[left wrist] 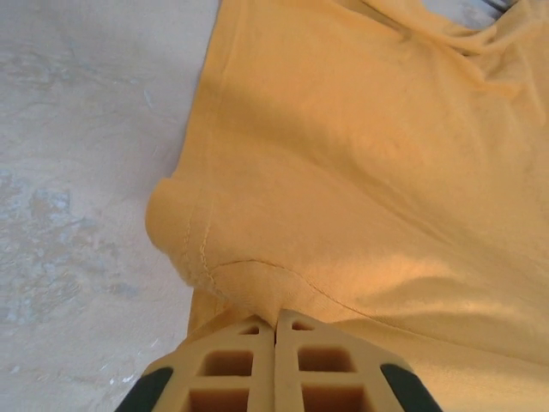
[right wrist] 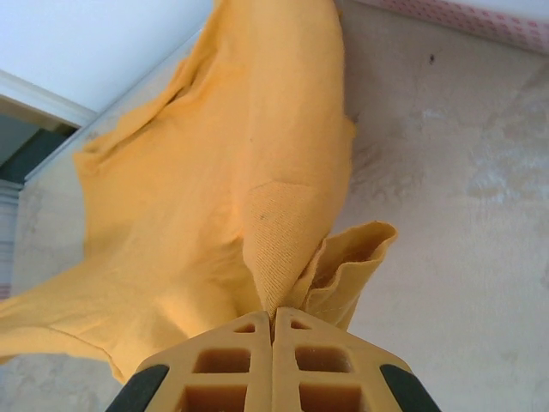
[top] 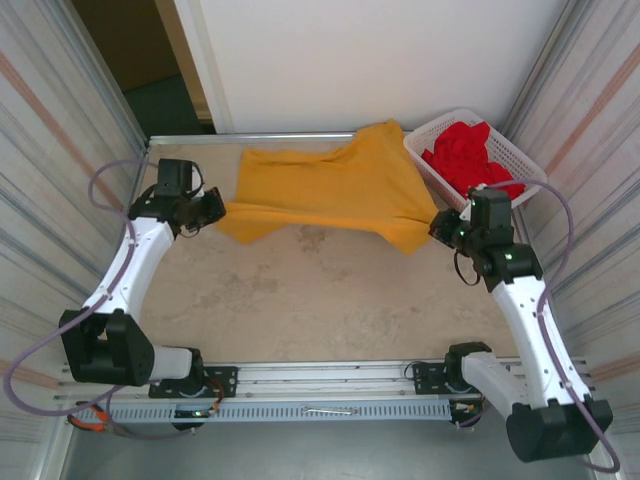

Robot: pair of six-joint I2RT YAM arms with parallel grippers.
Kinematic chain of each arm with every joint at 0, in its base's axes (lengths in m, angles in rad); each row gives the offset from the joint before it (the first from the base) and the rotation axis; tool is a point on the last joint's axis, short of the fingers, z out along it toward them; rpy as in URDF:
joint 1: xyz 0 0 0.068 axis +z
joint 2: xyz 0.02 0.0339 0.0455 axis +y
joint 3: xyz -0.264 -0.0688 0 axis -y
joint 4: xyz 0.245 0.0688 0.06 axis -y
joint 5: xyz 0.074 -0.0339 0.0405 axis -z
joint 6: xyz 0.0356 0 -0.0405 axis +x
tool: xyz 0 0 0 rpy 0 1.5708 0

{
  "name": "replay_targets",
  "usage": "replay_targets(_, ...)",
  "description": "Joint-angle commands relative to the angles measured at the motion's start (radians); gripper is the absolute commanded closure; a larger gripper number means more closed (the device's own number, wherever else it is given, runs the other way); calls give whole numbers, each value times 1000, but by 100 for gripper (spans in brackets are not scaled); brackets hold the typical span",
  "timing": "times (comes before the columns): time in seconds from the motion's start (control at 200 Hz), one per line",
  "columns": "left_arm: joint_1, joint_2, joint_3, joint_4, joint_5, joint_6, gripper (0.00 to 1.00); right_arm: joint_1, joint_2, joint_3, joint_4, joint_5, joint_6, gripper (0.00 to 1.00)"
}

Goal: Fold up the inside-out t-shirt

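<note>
Top external view had the mustard t-shirt (top: 330,185) stretched across the far worktop (top: 320,300), left hand (top: 212,208) clenched on its left end, right hand (top: 441,224) clenched on its right end.

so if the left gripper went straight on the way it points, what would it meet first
The mustard-yellow t-shirt. The left gripper is shut on its edge, and the wrist view shows more of the same cloth bunched right ahead of the fingertips. What lies beyond that cloth is unclear.
</note>
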Motion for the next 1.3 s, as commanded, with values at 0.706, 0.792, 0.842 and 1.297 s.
replay_targets(0.706,-41,-193,-244,-246,96,74,43,85,-278,-359,-240,143,373,42)
replay_targets(0.792,-41,-231,-219,-277,52,49,41,88,-258,-329,-262,137,351,42)
replay_targets(0.842,-40,-255,-224,-283,45,27,40,93,-255,-323,-274,136,345,41)
replay_targets(1.297,-242,-586,-627,-126,-82,-535,50,174,-369,-403,-394,102,393,38)
